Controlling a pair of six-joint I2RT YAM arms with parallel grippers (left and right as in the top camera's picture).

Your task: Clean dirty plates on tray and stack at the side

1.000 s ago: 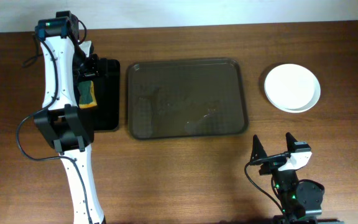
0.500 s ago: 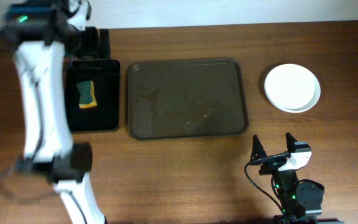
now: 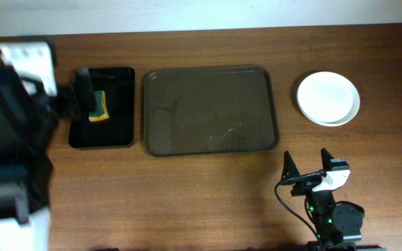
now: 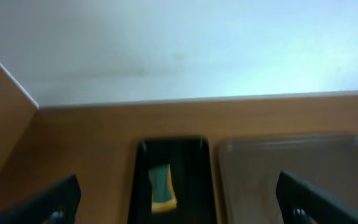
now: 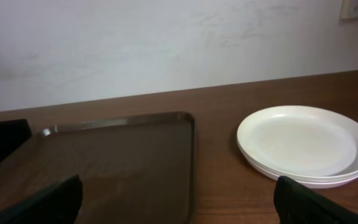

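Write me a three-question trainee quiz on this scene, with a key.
1. True or false: a plate lies on the brown tray.
2. Where does the sponge lie? A) on the black tray B) on the brown tray C) on the stacked plates
3. What does the right gripper hold?
Key: 1 false: the brown tray bears no plate; the plates are stacked on the table beside it. 2 A. 3 nothing: it is open.
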